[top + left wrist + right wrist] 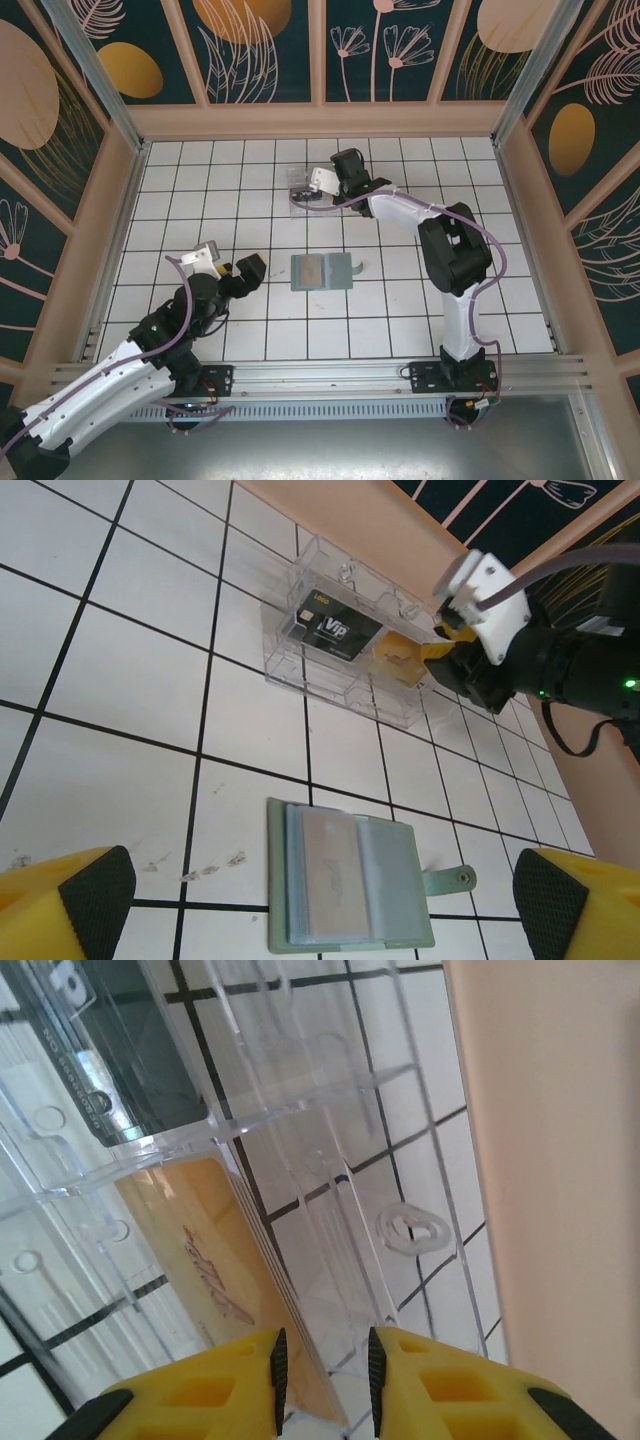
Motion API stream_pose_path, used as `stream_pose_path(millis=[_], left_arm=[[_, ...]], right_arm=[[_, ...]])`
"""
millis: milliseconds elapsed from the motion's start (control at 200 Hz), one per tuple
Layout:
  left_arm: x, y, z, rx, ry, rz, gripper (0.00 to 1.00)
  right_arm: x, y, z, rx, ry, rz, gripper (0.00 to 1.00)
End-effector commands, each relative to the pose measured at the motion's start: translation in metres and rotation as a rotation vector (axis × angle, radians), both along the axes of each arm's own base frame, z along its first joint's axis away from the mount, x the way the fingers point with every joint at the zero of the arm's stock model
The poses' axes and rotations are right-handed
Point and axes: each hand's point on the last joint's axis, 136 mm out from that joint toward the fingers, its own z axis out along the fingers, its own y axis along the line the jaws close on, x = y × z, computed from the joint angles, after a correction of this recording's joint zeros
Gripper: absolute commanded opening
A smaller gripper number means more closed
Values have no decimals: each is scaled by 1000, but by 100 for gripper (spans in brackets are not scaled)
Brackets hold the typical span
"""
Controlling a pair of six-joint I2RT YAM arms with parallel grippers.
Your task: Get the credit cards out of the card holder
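Observation:
The green card holder (pixel 322 271) (pixel 400 875) lies open flat on the tiles, a tan card (pixel 335 875) showing in its clear sleeves. My left gripper (pixel 322 900) (pixel 240 272) hovers wide open just to its left with nothing held. At the back, my right gripper (pixel 312 190) (pixel 325 1380) reaches into a clear plastic tray (pixel 297 183) (pixel 300 675). A gold card (pixel 200 1250) (pixel 397 658) leans in one tray slot. Its lower corner sits between the parted jaws, near the left pad and apart from the right one. A black VIP card (pixel 330 630) (pixel 130 1050) rests in the neighbouring slot.
The wooden back wall (pixel 540 1160) runs close beside the tray (pixel 330 1110) and the right gripper. White tiled floor surrounds the card holder, whose strap tab (pixel 450 882) sticks out on its right side. Side walls (pixel 110 220) box in the table.

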Motion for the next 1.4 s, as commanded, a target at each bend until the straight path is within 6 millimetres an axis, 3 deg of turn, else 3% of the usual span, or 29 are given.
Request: stream_pose_path(millis=[0,155,260,430,626,761,951,1181,1396], left_arm=[[3,-4,-9,5,9,-7,99],[7,-20,-24,11,58,-51,98],[10,-37,-34,0,99,-96,98],[14,-65,-51,-12,182,-172,91],[19,-94,-70,-58,273,-237,78],[22,-110,-82,-71,333,-264,72],[27,-123,-92,-68,383,-275,65],[33,-129,-102,-39,418,-270,63],[36,-138,-111,-28,442,-292,61]], right_arm=[[-13,6,64,206,-41,-108,30],[-47,3,96,513,6,-289,30],[-82,-2,99,789,143,-409,32],[-142,-16,61,1035,389,-576,34],[-207,-20,2,1174,671,-671,20],[-234,-21,-31,1188,760,-700,18],[-243,-12,-59,1157,843,-706,11],[-234,-7,-70,1133,843,-711,11],[-235,-14,-90,1076,834,-772,12]])
